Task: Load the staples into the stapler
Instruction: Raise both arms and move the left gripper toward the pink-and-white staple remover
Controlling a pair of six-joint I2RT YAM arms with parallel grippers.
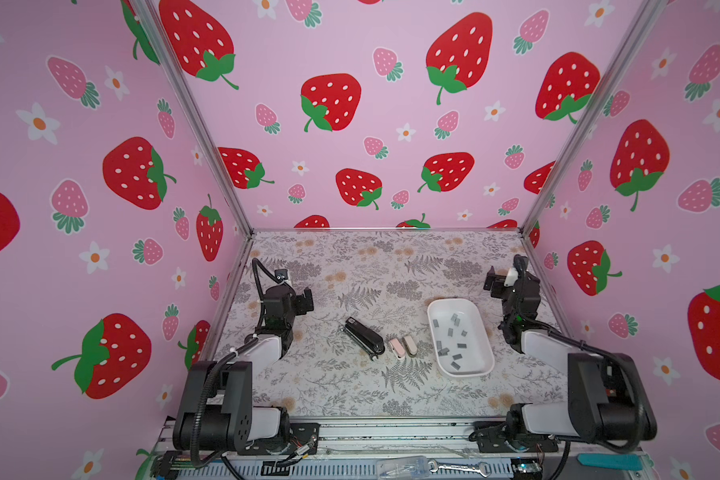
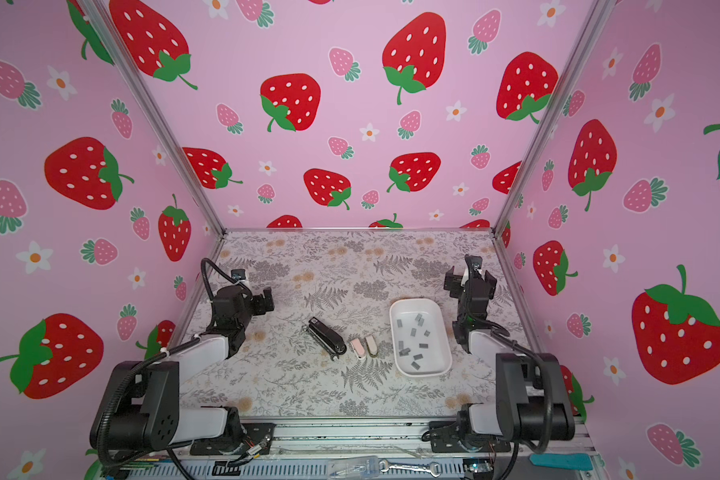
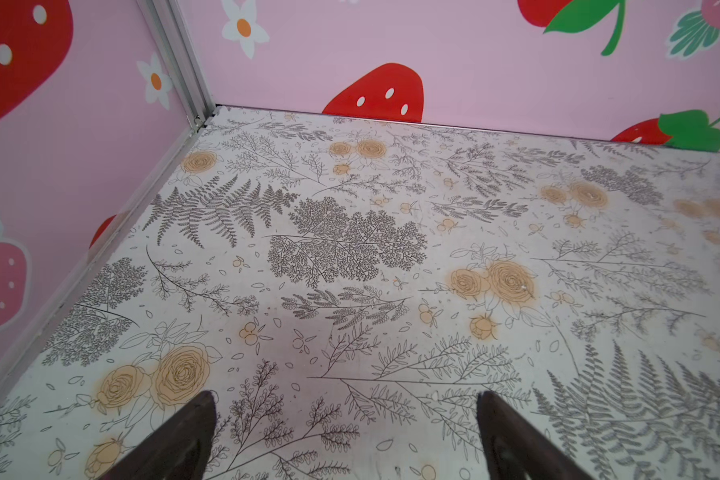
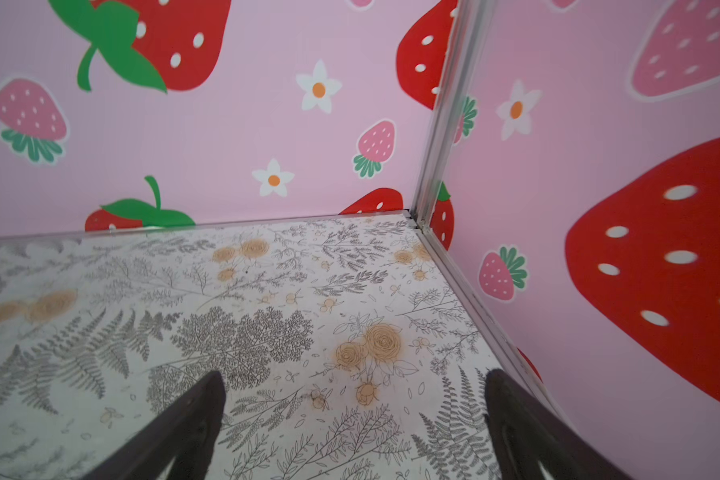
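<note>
Left to right across the floral-printed tabletop (image 1: 350, 390), enclosed by strawberry-patterned walls (image 1: 350, 104). The left gripper (image 1: 305, 301) is raised above the left side of the table, well apart from every object; in the left wrist view its two dark fingers (image 3: 175, 440) stand wide apart over bare tabletop with nothing between them. Near the middle of the table, in both top views, lies the stapler (image 1: 364, 336), long, slim and black. It is set diagonally, with its white-labelled end toward the far left and its other end toward the near right, and neither gripper touches it. Just beside that near end lies a tiny pink stapler (image 1: 396, 347), and close to the right of it a tiny beige stapler (image 1: 410, 345), the two roughly parallel. Farther right is a white rectangular tray (image 1: 445, 309) with rounded corners; the staples (image 1: 450, 331), short grey metal strips, lie scattered loosely across its floor. The right gripper (image 1: 493, 282) is raised near the right wall, beyond the far right corner of the tray and clear of it; in the right wrist view its fingers (image 4: 184, 432) are likewise spread wide and empty.
</note>
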